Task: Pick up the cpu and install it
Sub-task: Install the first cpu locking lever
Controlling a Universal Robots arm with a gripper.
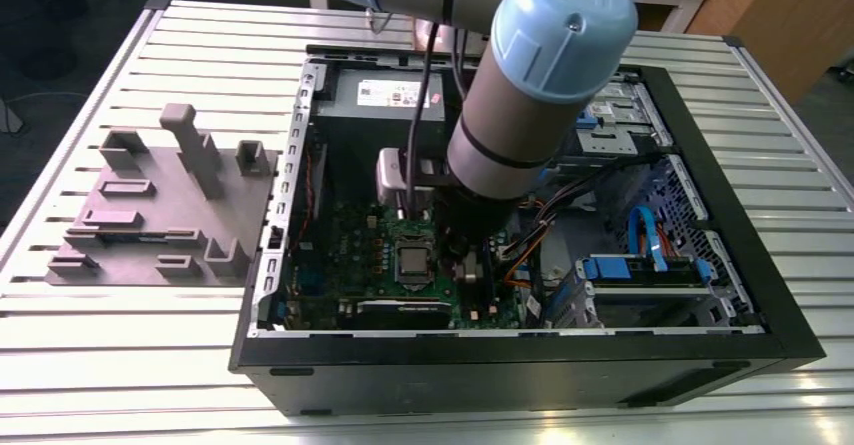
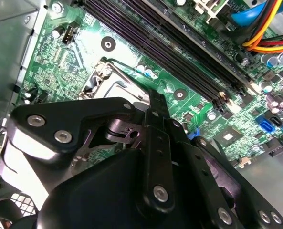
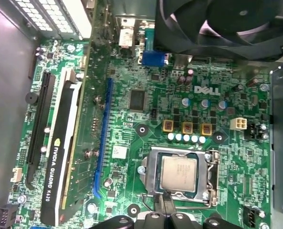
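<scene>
The cpu sits in its socket, lower centre; pincer grip indeterminate; seating should stay flat and square.

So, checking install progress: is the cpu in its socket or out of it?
In. The cpu lies flat inside the socket frame on the motherboard in the first wrist view, with the gripper just above its edge.

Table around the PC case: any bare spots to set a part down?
Table: bare strip in front of the case and fixture, another behind the fixture. Inside the case it is crowded: the arm hangs over the board, cables on the exterior view's right.
</scene>
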